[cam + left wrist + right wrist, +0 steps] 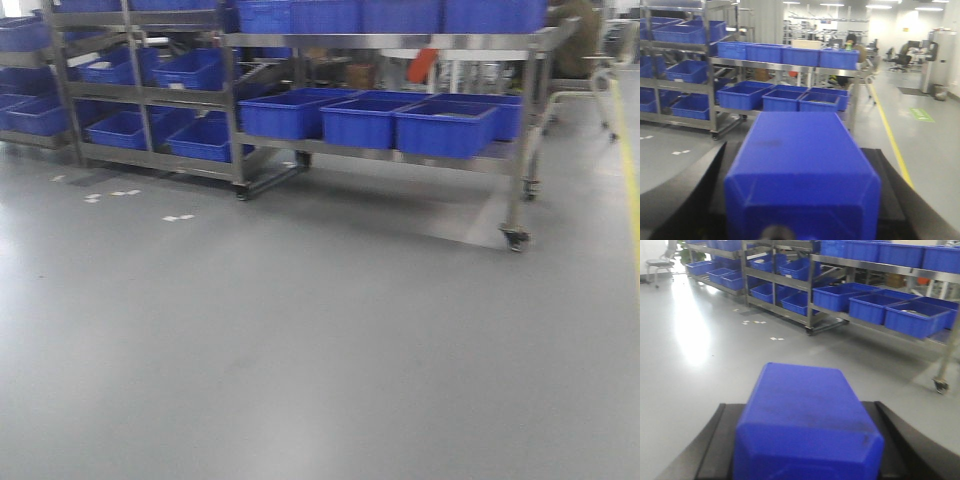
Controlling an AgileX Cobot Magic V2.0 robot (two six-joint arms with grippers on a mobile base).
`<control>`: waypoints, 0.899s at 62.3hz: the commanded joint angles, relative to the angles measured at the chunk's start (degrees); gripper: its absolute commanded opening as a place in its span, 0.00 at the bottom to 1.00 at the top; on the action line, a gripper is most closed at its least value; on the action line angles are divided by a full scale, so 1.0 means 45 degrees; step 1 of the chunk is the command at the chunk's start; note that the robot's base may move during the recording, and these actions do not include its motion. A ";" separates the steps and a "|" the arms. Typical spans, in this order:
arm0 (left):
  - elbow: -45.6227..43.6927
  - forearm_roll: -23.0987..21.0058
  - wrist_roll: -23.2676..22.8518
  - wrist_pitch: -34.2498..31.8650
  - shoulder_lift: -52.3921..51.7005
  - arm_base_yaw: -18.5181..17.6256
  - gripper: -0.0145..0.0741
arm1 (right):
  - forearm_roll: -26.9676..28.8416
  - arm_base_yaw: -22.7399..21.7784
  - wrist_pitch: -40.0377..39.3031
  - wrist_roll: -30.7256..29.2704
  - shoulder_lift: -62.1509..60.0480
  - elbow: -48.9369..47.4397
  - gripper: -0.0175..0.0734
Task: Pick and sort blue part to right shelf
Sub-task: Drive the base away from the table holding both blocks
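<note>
In the left wrist view a blue part (802,165), a smooth box-like block, fills the space between the black fingers (700,190), and my left gripper (797,150) is shut on it. The right wrist view shows a similar blue part (807,410) clamped between black fingers (895,435) of my right gripper (801,405). The right shelf (400,41), a steel rack on casters, stands ahead across the floor with large blue crates (445,128) on its lower level and more on top. The right shelf (765,65) also shows in both wrist views (865,263). Neither gripper appears in the front view.
A second steel rack (150,95) with tilted blue crates stands left of the right shelf. Grey floor with white marks (178,217) lies between me and the racks. A caster (515,238) sticks out at the shelf's right leg. A yellow line (630,190) runs along the right.
</note>
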 commanded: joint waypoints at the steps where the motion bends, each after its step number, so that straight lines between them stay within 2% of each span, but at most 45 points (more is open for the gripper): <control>1: -0.0290 0.0020 0.0004 -0.1143 0.0257 -0.0106 0.42 | -0.0280 -0.0025 -0.1195 -0.0116 0.0240 -0.0328 0.42; 56: -0.0290 0.0020 0.0004 -0.1143 0.0257 -0.0106 0.42 | -0.0280 -0.0025 -0.1198 -0.0116 0.0240 -0.0328 0.42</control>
